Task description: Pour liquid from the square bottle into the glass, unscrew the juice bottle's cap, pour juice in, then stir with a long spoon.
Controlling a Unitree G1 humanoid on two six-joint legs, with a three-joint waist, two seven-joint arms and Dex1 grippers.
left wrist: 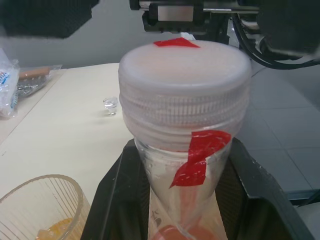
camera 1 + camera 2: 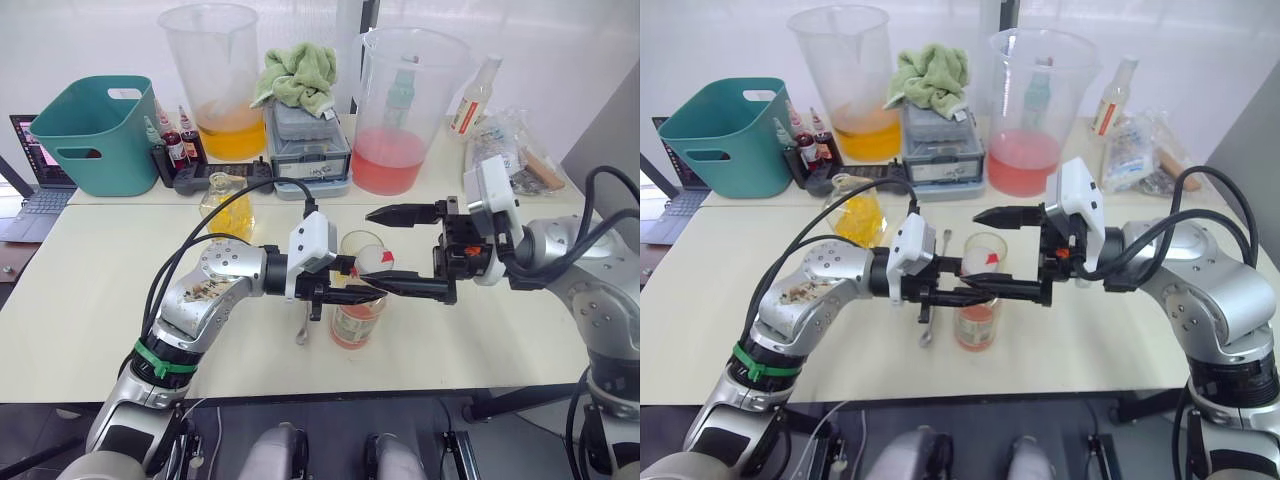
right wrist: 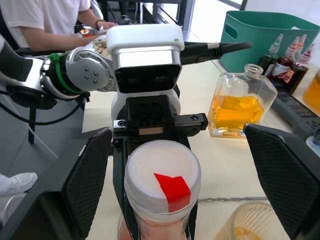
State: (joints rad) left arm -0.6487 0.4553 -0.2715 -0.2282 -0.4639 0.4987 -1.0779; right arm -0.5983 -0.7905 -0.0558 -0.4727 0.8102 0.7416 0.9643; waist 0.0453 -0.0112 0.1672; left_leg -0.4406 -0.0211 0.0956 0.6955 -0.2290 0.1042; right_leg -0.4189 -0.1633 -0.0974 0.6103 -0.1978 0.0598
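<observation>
My left gripper (image 2: 345,292) is shut on the neck of the juice bottle (image 2: 355,325), which stands upright on the table with a little pinkish-orange liquid in it. Its whitish cap (image 3: 162,180), marked with red tape, is on the neck. My right gripper (image 2: 385,250) is open, with one finger (image 3: 90,185) on each side of the cap and not touching it. The glass (image 2: 362,243) stands just behind the bottle and holds a little yellow liquid. The square bottle (image 2: 225,200) stands at the back left. The long spoon (image 2: 303,325) lies flat under my left gripper.
Two huge measuring jugs (image 2: 215,80) (image 2: 405,110), a grey box with a green cloth (image 2: 305,140), dropper bottles (image 2: 175,140) and a teal basket (image 2: 95,130) line the back. Plastic bags (image 2: 510,140) lie back right. A person (image 3: 50,20) sits off to my left.
</observation>
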